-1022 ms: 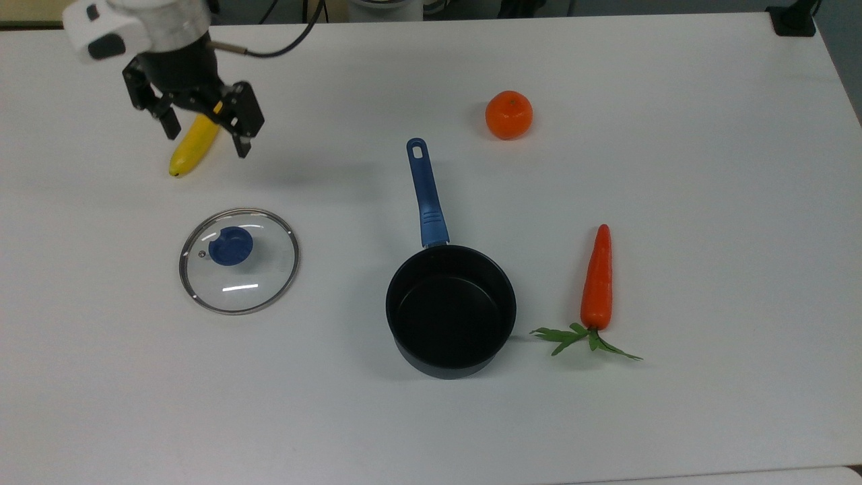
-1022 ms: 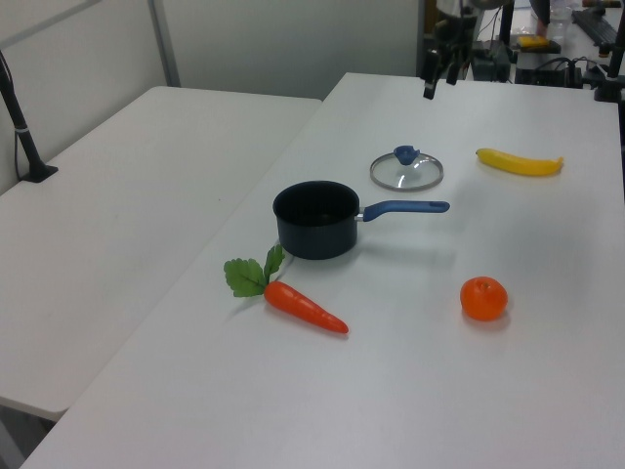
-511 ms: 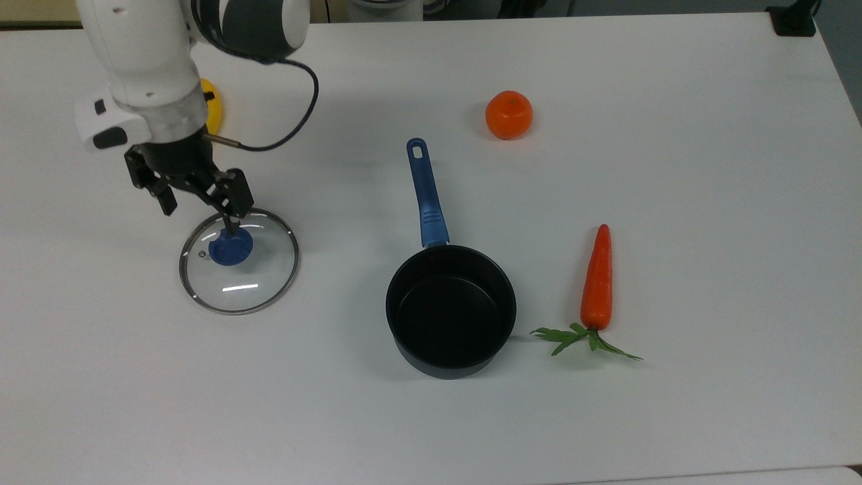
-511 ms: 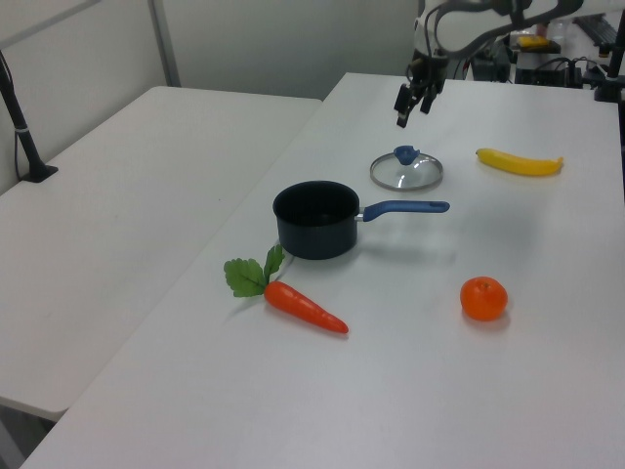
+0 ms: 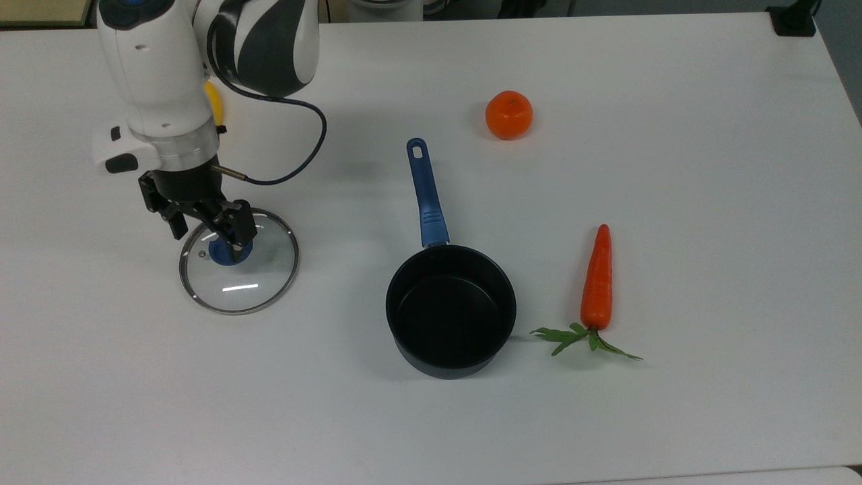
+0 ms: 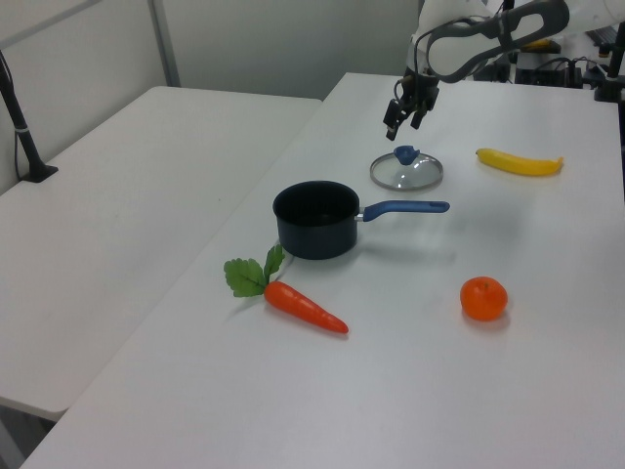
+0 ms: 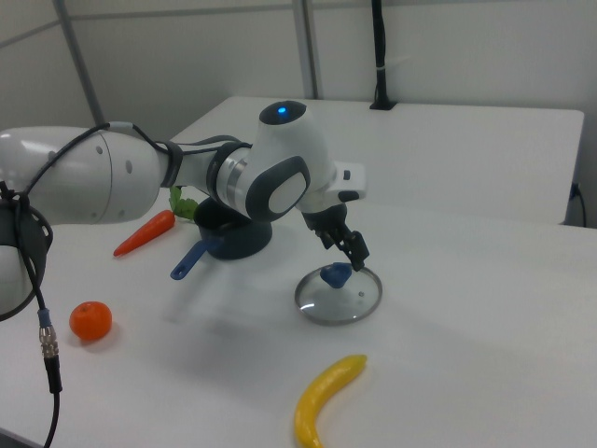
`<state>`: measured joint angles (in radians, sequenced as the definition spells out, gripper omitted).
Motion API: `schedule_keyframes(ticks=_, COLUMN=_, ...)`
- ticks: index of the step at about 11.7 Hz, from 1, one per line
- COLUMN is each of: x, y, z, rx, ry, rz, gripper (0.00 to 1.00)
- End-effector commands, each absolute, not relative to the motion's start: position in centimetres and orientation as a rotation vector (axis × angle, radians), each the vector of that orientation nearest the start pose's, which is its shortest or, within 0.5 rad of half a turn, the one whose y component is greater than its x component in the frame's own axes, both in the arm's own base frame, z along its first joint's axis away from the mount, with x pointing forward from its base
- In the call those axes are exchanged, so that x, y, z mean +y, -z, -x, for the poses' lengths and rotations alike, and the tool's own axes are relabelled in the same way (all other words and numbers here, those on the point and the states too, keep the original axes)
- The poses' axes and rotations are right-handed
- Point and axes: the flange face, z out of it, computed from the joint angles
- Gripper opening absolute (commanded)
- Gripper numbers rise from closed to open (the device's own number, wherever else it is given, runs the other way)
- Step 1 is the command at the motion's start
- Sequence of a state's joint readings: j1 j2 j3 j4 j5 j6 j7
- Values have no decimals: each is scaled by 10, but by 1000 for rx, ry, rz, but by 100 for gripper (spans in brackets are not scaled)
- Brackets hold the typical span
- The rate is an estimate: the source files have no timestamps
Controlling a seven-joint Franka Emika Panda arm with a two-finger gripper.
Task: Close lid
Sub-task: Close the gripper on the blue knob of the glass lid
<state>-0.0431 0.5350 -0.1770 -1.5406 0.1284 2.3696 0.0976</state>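
**Knob grab could slip**

Gripper [image 5: 207,232] hovers over the lid [image 5: 239,261], fingers spread, nothing held. The lid lies flat on the table [image 5: 673,168], at nine o'clock of the saucepan [image 5: 450,309] in the top view. Off-centre closing risks skidding the smooth blue knob [image 6: 405,154] sideways.

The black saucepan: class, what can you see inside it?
The saucepan shows a bare black floor and walls, nothing inside. The glass lid lies apart on the table.

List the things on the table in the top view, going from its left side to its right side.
Lid with the hand over its knob → saucepan → orange → carrot.
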Motion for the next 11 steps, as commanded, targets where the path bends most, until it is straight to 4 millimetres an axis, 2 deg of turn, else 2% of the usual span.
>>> schedule_keyframes(ticks=1, x=-120, y=-357, z=-706, rx=633, ry=457, rz=3020, gripper=92)
schedule_keyframes(ticks=4, x=-120, y=-338, z=-697, rx=647, ry=397, rz=3034, gripper=88)
schedule_keyframes(ticks=6, x=-122, y=-338, z=-695, rx=647, ry=387, rz=3035, gripper=82)
schedule_keyframes(ticks=8, x=-124, y=-339, z=-695, rx=658, ry=387, rz=3031, gripper=68)
schedule_keyframes(ticks=11, x=-129, y=-346, z=-696, rx=677, ry=412, rz=3019, gripper=66)
